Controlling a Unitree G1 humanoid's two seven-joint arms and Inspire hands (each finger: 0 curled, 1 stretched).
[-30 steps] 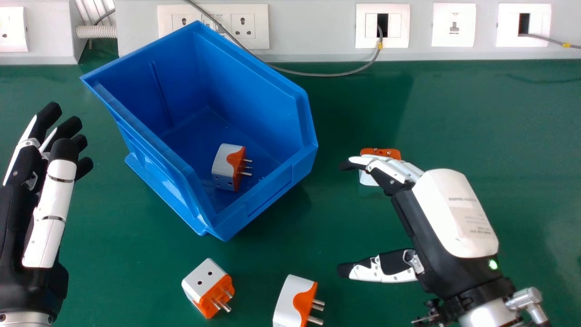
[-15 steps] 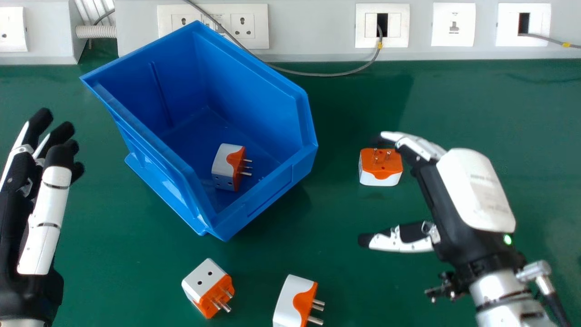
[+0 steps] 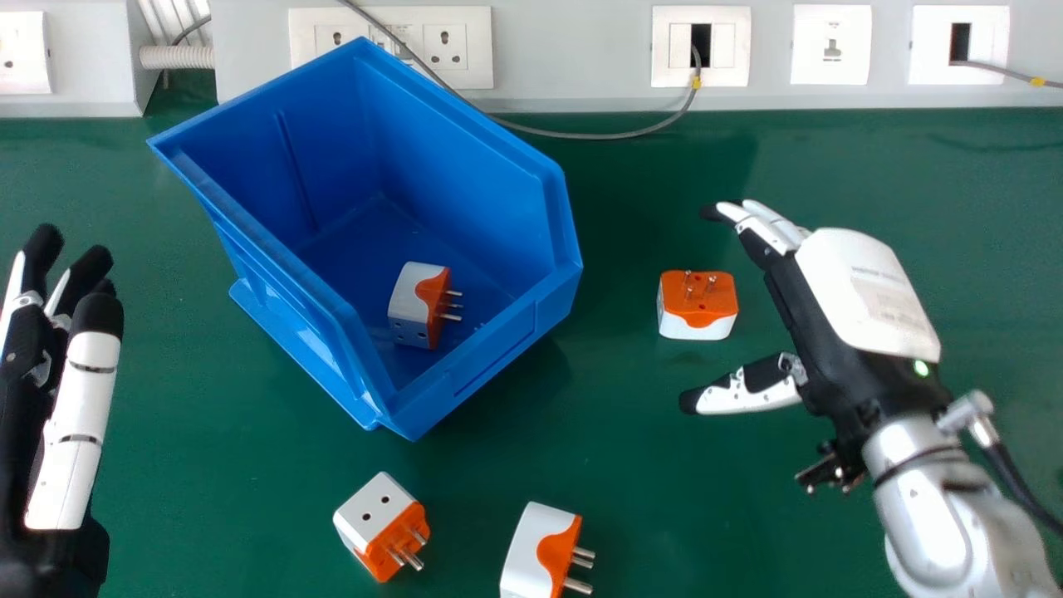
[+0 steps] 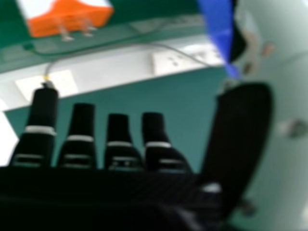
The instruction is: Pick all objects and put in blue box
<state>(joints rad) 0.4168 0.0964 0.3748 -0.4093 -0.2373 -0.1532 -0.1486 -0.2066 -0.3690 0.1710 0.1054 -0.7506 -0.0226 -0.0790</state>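
Note:
The blue box (image 3: pixel 365 241) holds one white and orange plug adapter (image 3: pixel 419 306). Another adapter (image 3: pixel 698 306) stands on the table right of the box, prongs up. Two more lie near the front, one adapter (image 3: pixel 382 526) below the box and one adapter (image 3: pixel 541 551) farther right. My right hand (image 3: pixel 864 291) is open and empty, to the right of the standing adapter, not touching it. My left hand (image 3: pixel 71 415) is open at the left edge, away from the box. In the right hand view, my right hand (image 4: pixel 120 149) has straight fingers, with an adapter (image 4: pixel 70 18) beyond them.
A grey wall trunking (image 3: pixel 573 50) with sockets runs along the back of the green table (image 3: pixel 830 166). A grey cable (image 3: pixel 581 135) hangs from it onto the table's back edge, behind the box.
My right hand has moved off the standing adapter, right and then toward the back, uncovering it. My left hand has shifted toward the left and front. The adapters and box have stayed put.

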